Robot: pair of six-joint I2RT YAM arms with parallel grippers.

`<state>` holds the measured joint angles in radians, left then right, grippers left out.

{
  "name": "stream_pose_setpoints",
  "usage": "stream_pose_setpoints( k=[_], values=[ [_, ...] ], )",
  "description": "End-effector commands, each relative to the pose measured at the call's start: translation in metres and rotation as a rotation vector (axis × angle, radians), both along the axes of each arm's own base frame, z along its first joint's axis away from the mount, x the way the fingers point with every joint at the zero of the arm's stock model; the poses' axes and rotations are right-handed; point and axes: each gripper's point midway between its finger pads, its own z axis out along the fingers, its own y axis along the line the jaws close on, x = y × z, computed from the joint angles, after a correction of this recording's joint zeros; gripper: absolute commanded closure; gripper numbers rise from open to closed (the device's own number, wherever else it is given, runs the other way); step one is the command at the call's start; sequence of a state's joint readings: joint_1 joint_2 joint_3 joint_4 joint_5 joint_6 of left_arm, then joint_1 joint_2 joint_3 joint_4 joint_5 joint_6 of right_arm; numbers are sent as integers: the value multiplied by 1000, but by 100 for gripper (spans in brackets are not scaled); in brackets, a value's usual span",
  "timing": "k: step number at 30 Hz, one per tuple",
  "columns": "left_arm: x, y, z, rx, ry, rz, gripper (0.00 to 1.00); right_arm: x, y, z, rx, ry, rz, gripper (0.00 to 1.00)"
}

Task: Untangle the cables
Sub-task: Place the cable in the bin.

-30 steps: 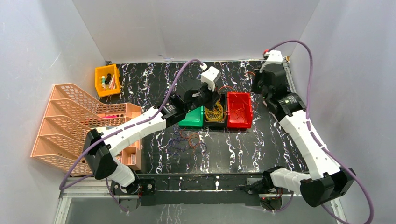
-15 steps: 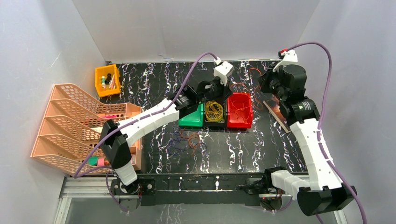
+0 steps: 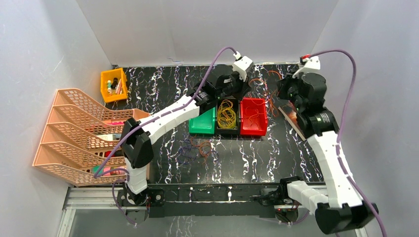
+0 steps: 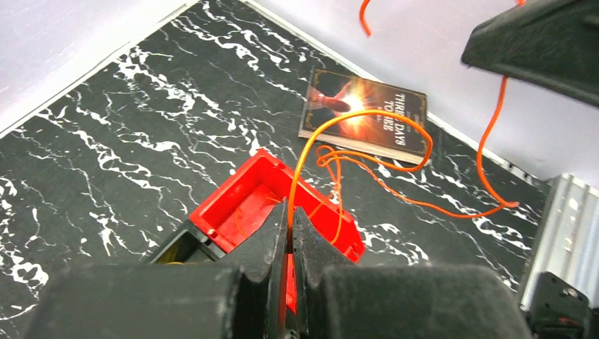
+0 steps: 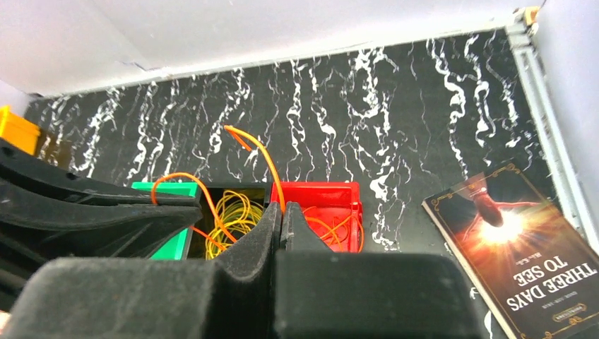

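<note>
My left gripper (image 3: 244,87) is raised over the far end of the bins, shut on a thin orange cable (image 4: 367,159) that leaves its tips (image 4: 290,215) and loops in the air toward my right gripper (image 4: 544,42). My right gripper (image 3: 283,92) is shut on the same orange cable (image 5: 261,152) at its tips (image 5: 281,208). The cable (image 3: 261,80) hangs between the two grippers. More orange cables lie in the red bin (image 3: 261,129). Yellow cables (image 3: 227,113) fill the black bin. A small tangle of dark and orange-red cables (image 3: 195,148) lies on the table in front of the bins.
A green bin (image 3: 201,126) stands left of the black one. A book (image 3: 292,117) lies by the right wall, under my right arm. A yellow bin (image 3: 113,85) with small items sits far left. An orange file rack (image 3: 81,133) stands along the left side.
Both grippers have moved toward the far right. My left gripper went from over the black bin to beyond the red bin. The orange cable now hangs between them.
</note>
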<state>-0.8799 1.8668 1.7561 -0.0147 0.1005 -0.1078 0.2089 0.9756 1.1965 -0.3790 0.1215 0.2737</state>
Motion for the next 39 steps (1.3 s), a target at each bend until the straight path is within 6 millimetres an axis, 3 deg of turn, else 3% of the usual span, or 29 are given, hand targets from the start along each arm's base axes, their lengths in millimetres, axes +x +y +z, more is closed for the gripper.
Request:
stream_pose_setpoints(
  k=[1, 5, 9, 14, 18, 22, 27, 37, 39],
  values=[
    [29, 6, 15, -52, -57, 10, 100, 28, 8, -4, 42, -1, 0, 100],
    [47, 10, -11, -2, -78, 42, 100, 37, 18, -11, 62, 0, 40, 100],
    [59, 23, -46, 64, -87, 87, 100, 41, 24, -32, 70, 39, 65, 100],
    [58, 32, -68, 85, -58, 99, 100, 43, 27, -62, 109, 84, 56, 100],
    [49, 20, -72, 52, -7, 37, 100, 44, 22, -79, 153, 97, -1, 100],
    [41, 3, -80, 26, 56, -12, 100, 37, -5, -83, 155, 48, -147, 100],
    [33, -21, -109, 64, 120, -35, 100, 22, -27, -94, 192, -12, -266, 100],
    [33, -34, -170, 153, 229, -32, 100, 13, -25, -96, 222, -27, -253, 100],
    [33, -33, -172, 165, 235, -30, 92, 13, -22, -94, 227, -31, -232, 100]
  ],
)
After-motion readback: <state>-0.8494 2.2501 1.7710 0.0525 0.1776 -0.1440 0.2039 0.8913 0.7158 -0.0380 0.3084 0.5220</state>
